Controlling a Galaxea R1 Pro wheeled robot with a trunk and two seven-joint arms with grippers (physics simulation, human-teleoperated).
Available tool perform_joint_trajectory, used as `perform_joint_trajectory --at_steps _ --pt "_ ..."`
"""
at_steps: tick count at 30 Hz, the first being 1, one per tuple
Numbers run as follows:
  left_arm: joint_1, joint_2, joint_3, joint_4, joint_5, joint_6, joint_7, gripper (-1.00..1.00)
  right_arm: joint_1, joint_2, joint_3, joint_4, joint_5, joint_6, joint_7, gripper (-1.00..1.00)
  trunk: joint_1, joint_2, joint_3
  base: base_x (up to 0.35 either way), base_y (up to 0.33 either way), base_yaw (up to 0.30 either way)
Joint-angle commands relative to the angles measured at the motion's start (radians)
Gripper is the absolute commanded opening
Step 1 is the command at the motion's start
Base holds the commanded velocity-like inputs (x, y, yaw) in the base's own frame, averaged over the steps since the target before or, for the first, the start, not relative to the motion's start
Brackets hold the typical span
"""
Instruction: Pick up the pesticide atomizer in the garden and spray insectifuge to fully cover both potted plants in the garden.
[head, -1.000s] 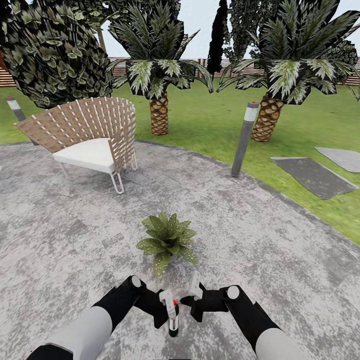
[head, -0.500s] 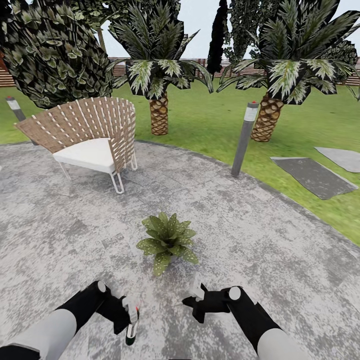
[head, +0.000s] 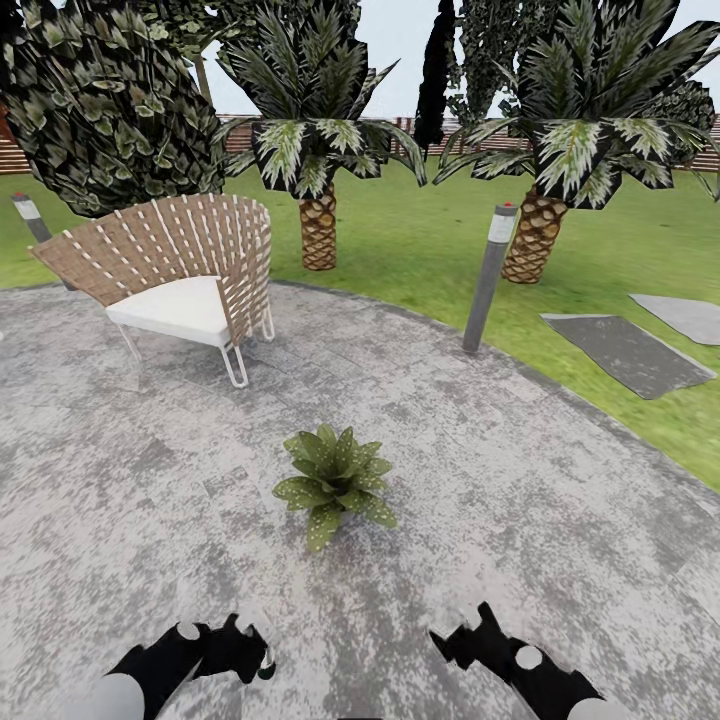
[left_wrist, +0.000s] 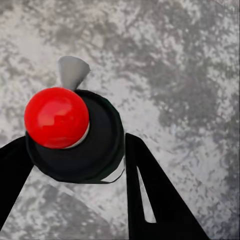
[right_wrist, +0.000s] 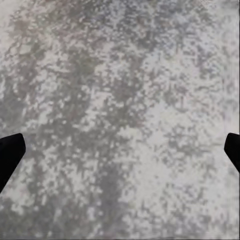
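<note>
Head camera high, facing forward and down over the paved patio toward lawn and fence; both arms at its lower edge. Left wrist camera close, looking down the atomizer onto paving. Right wrist camera close above bare paving. All views share the patio

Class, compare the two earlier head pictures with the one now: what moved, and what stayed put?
Both arms drew back toward the robot and apart. The left end effector carried the atomizer from the middle out to the left and low, still gripping it. The right end effector, empty and open, pulled back too. The speckled plant, chair and lamp stayed put.
</note>
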Motion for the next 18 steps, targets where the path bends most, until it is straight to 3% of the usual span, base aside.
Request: perform_joint_trajectory --at_steps 1,2,4,5,8,9,10,13,15,17,18 --pt "0.019 -0.007 -0.001 0.0 0.043 -0.047 0.053 -1.0 0.01 0.0 -0.02 0.028 0.004 -0.053 -0.085 1.0 0.0 0.0 -0.001 0.0 0.0 0.0" --pt "0.037 -0.014 -0.001 0.001 0.085 -0.073 0.11 -1.0 0.024 0.0 -0.026 0.047 0.003 -0.086 -0.17 1.0 0.0 0.0 -0.001 0.0 0.0 0.0" --pt "0.06 -0.025 -0.001 0.002 0.128 -0.092 0.19 -1.0 0.046 0.002 -0.03 0.06 0.001 -0.109 -0.279 1.0 0.0 0.0 -0.001 0.0 0.0 0.0" --pt "0.091 -0.035 -0.001 0.002 0.163 -0.102 0.283 -1.0 0.076 0.004 -0.032 0.066 -0.002 -0.124 -0.361 1.0 0.0 0.0 -0.001 0.0 0.0 0.0" --pt "0.142 -0.046 -0.001 0.002 0.233 -0.133 0.433 -1.0 0.122 0.007 -0.055 0.068 -0.033 -0.18 -0.409 1.0 0.0 0.0 -0.001 0.0 0.0 0.0" --pt "0.158 -0.048 -0.001 0.002 0.261 -0.151 0.474 -1.0 0.134 0.008 -0.071 0.069 -0.067 -0.207 -0.414 1.0 0.0 0.0 -0.001 0.0 0.0 0.0" --pt "0.19 -0.049 -0.001 0.002 0.309 -0.183 0.534 -1.0 0.147 0.009 -0.088 0.069 -0.127 -0.242 -0.417 1.0 0.0 0.0 -0.001 0.0 0.0 0.0" --pt "0.247 -0.042 -0.001 0.002 0.393 -0.242 0.587 -1.0 0.156 0.017 -0.097 0.074 -0.176 -0.264 -0.42 1.0 0.0 0.0 -0.001 0.0 0.0 0.0" --pt "0.258 -0.035 -0.001 0.003 0.423 -0.27 0.595 -1.0 0.158 0.023 -0.099 0.106 -0.185 -0.268 -0.42 1.0 0.0 0.0 -0.001 0.0 0.0 0.0" --pt "0.259 -0.034 -0.001 0.003 0.428 -0.271 0.595 -1.0 0.158 0.024 -0.099 0.112 -0.186 -0.268 -0.42 1.0 0.0 0.0 -0.001 0.0 0.0 0.0" --pt "0.26 -0.035 -0.001 0.003 0.468 -0.274 0.596 -1.0 0.158 0.023 -0.102 0.114 -0.189 -0.269 -0.421 1.0 0.0 0.0 -0.001 0.0 0.0 0.0"
